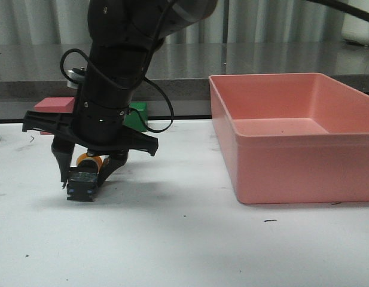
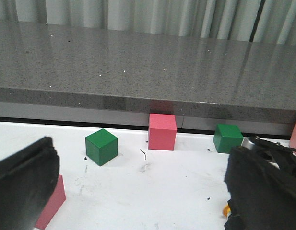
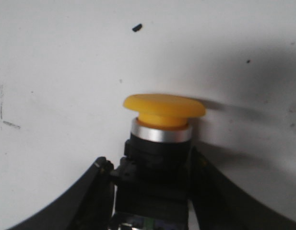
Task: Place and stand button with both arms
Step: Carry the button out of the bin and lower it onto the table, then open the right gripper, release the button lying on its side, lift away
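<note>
At lower left of the front view, the right gripper [image 1: 82, 170] clenches the button [image 1: 84, 177] by its black blocky body, keeping the glossy yellow mushroom cap free; this low grip probably serves to set it down on the matte white table [image 1: 184, 239]. The right wrist view shows black fingers [image 3: 90, 191] flanking the body below a metallic collar. The left gripper [image 2: 138, 201] hangs spread, holding nothing. Matte green cubes [image 2: 101, 146] and a pink cube [image 2: 162, 131] sit behind; a smooth pink plastic bin [image 1: 292, 137] fills the right.

Button [image 1: 84, 177] left of bin [image 1: 298, 134].
</note>
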### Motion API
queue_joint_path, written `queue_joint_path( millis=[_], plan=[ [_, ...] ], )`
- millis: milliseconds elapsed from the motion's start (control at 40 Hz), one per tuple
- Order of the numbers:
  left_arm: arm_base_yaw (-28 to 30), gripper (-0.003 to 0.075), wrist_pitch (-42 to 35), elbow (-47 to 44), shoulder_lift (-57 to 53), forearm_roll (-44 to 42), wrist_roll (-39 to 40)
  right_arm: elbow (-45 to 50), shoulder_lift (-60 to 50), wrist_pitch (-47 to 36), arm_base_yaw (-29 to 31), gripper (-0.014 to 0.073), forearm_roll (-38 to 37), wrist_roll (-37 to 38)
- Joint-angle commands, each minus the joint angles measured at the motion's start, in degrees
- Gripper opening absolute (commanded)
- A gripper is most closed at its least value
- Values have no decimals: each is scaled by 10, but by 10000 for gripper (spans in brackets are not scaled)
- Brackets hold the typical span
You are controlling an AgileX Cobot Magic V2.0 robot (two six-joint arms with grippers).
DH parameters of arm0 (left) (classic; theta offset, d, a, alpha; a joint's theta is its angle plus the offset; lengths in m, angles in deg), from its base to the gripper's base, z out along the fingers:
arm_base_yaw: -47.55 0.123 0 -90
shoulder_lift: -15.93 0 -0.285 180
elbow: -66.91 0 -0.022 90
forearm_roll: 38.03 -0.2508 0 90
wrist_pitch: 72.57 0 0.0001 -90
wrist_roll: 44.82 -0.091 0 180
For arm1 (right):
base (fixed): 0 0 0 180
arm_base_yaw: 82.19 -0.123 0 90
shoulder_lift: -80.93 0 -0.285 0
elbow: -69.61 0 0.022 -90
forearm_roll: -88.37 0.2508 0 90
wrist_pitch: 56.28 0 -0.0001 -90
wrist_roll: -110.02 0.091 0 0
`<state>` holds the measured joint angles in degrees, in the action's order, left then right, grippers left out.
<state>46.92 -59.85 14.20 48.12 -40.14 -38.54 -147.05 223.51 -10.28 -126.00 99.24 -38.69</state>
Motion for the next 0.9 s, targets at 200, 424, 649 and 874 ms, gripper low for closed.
queue_joint_path(
  millis=[200,424,649,874],
  plan=[
    [2,672,-40,20,7,6,-1,-24,-43,-17,0,477,7,-2],
    [2,672,-40,20,7,6,-1,-24,-73,-16,0,521,6,-3],
    [2,672,-40,20,7,6,-1,-24,-134,-5,3,422,-3,-50],
    [2,672,-40,20,7,6,-1,-24,-182,48,17,64,-9,-83]
  ],
)
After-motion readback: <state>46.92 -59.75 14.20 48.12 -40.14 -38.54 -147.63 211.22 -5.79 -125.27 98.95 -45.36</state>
